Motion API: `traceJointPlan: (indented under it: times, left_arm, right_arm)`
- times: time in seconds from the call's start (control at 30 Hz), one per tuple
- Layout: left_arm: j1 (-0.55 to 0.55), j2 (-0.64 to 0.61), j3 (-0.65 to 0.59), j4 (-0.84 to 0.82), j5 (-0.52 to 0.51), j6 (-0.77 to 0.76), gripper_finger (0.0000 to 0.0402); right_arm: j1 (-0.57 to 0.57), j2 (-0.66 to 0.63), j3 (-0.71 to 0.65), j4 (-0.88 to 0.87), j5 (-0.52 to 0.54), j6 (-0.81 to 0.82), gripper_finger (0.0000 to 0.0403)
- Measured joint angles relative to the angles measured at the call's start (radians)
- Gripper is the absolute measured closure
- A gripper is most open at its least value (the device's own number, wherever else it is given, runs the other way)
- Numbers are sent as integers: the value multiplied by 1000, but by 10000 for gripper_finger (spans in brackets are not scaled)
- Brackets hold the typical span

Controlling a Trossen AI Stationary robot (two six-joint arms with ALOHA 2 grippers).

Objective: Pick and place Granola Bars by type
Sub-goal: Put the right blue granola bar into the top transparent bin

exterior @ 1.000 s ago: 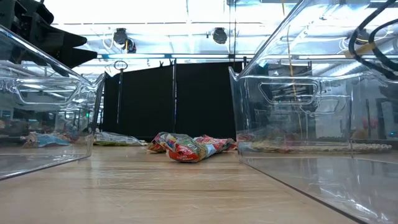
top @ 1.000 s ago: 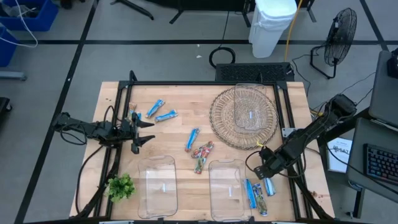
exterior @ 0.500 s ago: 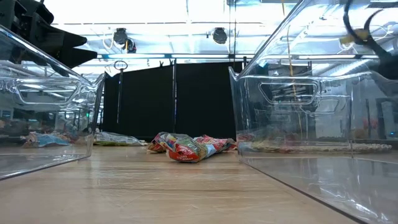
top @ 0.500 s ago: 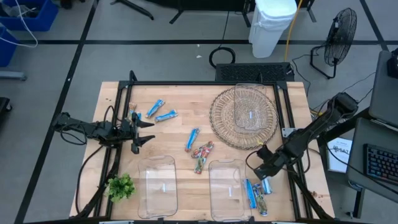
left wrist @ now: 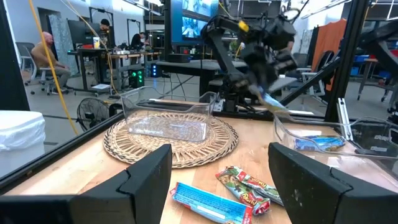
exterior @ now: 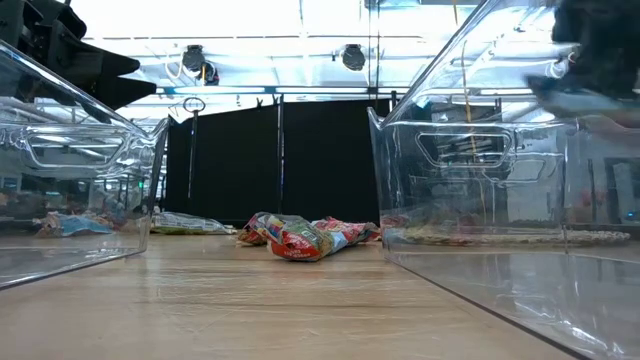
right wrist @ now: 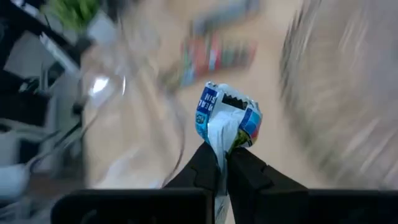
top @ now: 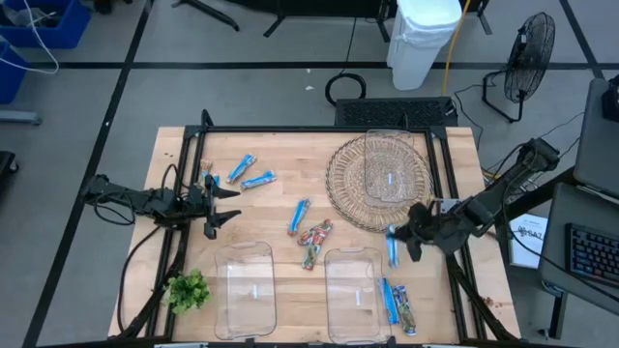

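My right gripper (top: 404, 242) is shut on a blue granola bar (top: 391, 246) and hovers above the table, between the wicker tray (top: 379, 182) and the right clear bin (top: 350, 290). Three more blue bars (top: 242, 167) (top: 258, 180) (top: 300, 215) lie flat on the wood. Multicoloured bars (top: 313, 242) lie in a small heap at mid-table. One blue bar (top: 390, 302) and one multicoloured bar (top: 405, 313) lie right of that bin. My left gripper (top: 224, 205) waits open at the table's left edge. My right gripper pinches one crimped end of the blue bar's wrapper (right wrist: 219, 142) between its two shut fingers (right wrist: 249, 168). The rest of the bar (right wrist: 227, 115) sticks out past the fingertips. In the left wrist view the bar (left wrist: 272, 101) hangs slanted below the gripper, clear of the table.
A second clear bin (top: 245, 290) stands near the front edge, left of the first. A small clear box (top: 387, 166) sits on the wicker tray. A green sprig (top: 189, 290) lies at the front left corner. A black frame (top: 319, 129) borders the table.
My right gripper has shut on a blue bar that lay right of the right bin. It has lifted the bar clear and carried it up and toward the far edge, turning as it went. The bar's spot on the wood is now bare.
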Motion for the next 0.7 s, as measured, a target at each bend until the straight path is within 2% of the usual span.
traceJointPlan:
  times: [0.13,0.23,0.33,0.53,0.6,0.7]
  left_arm:
    - [0,0,0,0,0,0,135]
    - [0,0,0,0,0,0,135]
    - [0,0,0,0,0,0,135]
    - [0,0,0,0,0,0,135]
    - [0,0,0,0,0,0,135]
    - [0,0,0,0,0,0,135]
  right_arm:
    - [-48,-52,0,114,209,-361,392]
    - [-89,-57,-26,364,303,-704,392]
    - [-165,-54,-62,624,250,-1006,392]
    - [-366,-33,-111,1015,218,-1345,391]
    - [-444,-28,-99,1075,218,-1422,391]
    - [-560,-13,-32,1036,222,-1523,392]
